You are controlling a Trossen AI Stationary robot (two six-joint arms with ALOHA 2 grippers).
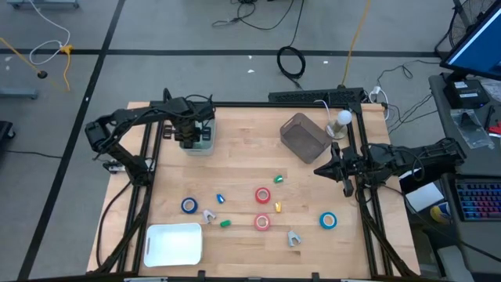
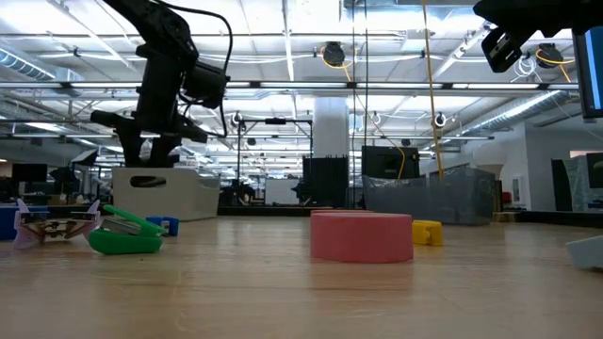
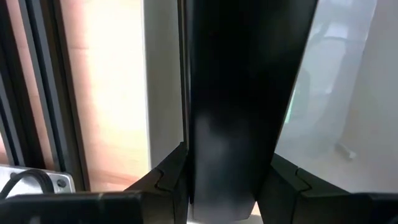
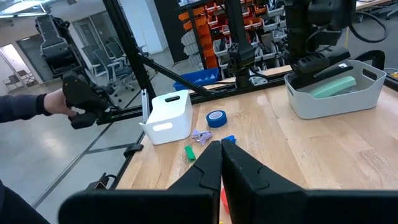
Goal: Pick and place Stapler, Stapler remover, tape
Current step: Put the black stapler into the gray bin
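The left pincer (image 1: 190, 139) hangs over the white bin (image 4: 336, 102) at the far left of the worktop (image 1: 243, 157). Its jaws stand part open around a dark long thing that looks like a black stapler (image 3: 230, 112). A green stapler (image 4: 334, 87) already lies in that bin.

The main risk seems to be the drop. If the jaws open while the black stapler is tilted or off-centre, it may land on the green stapler, rock, and end up leaning on the bin wall or tipping over the rim. A low release could also jam a finger against the wall and drag the light bin.

The right pincer (image 4: 219, 149) is shut and empty, at the right edge of the worktop, just near of the grey bin (image 1: 304, 137).

The tape is all still on the near half of the worktop:
- Left blue roll (image 1: 189, 205)
- Two red rolls (image 1: 263, 195) (image 1: 263, 222), centre
- Right blue roll (image 1: 327, 221)

Small staplers and removers lie close among them. A reach for one roll could nudge a neighbour, and a roll gripped by its edge may slip out or roll away.
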